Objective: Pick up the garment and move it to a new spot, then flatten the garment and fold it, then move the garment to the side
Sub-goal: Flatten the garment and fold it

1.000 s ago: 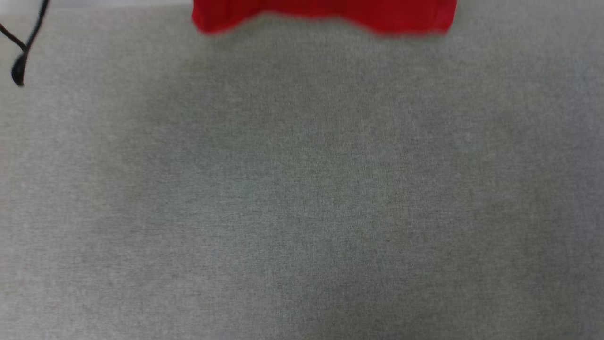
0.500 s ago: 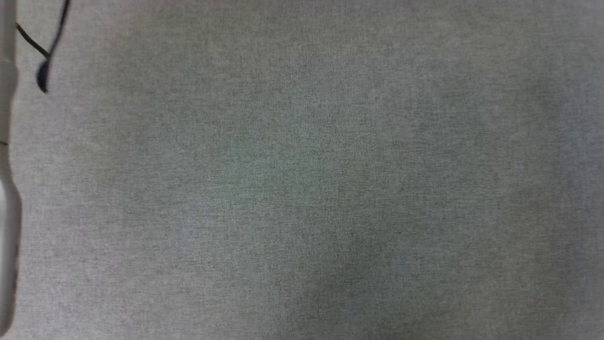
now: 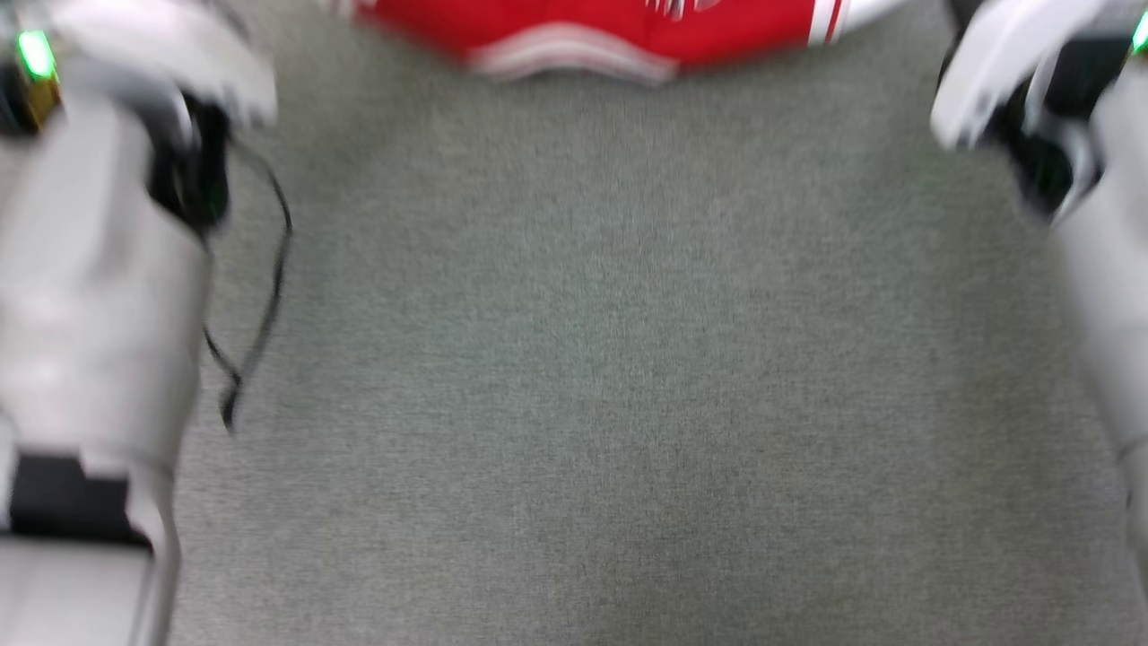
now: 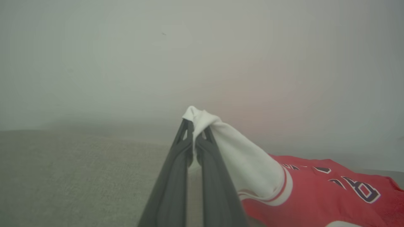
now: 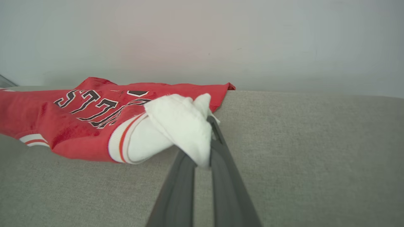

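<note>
The garment (image 3: pixel 592 31) is a red jersey T-shirt with white sleeves and striped trim, lying print-side up at the top edge of the head view. Its collar trim faces me. My left gripper (image 4: pixel 195 134) is shut on one white sleeve (image 4: pixel 240 157), which is pulled up off the grey surface. My right gripper (image 5: pixel 210 132) is shut on the other white sleeve (image 5: pixel 176 126), bunched over its fingertips. Black-and-white lettering (image 5: pixel 101 105) shows on the red front. In the head view both pale forearms (image 3: pixel 99 296) frame the sides, and the fingers lie beyond the top edge.
The grey fabric surface (image 3: pixel 592 377) spreads wide in front of me. A black cable (image 3: pixel 260 305) dangles beside my left forearm. A pale wall (image 5: pixel 221 37) rises just behind the garment.
The head view has swung: both forearms now show at the sides, and the garment's collar end has come in at the top, where half a second ago there was just grey surface.
</note>
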Robot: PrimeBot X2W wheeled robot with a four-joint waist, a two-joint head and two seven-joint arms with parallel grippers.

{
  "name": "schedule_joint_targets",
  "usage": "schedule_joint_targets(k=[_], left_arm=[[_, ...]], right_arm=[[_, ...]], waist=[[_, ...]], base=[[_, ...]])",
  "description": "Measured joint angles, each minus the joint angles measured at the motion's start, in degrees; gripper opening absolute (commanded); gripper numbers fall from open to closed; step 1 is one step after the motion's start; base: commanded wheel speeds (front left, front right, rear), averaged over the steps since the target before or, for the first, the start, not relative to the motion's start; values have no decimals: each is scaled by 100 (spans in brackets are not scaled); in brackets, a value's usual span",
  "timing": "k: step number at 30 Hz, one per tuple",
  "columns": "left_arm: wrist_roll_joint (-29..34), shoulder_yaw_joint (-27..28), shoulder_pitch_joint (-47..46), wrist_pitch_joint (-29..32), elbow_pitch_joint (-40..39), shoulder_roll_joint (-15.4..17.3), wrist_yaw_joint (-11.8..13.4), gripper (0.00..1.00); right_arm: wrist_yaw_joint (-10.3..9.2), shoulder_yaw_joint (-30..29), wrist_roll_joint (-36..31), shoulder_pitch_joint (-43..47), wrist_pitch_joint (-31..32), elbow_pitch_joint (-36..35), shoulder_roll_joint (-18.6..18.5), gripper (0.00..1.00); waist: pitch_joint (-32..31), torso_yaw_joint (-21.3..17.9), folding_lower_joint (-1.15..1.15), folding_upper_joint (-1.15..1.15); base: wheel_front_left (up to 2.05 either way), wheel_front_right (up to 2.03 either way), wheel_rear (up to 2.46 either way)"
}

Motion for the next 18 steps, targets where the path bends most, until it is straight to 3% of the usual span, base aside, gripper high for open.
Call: schedule_joint_targets(k=[9,18], left_arm=[[215,573,2560,1,-1006,-86,131,0],[355,779,5049,-5,-2524,-116,587,0]], right_arm=[[1,281,514,1903,-380,-288,-160,0],[1,408,782,3655,-309,-1340,-416,0]], waist=[[-1002,46,-1,0],[-2080,32,-2,0]], base=[[0,0,0],[0,0,0]])
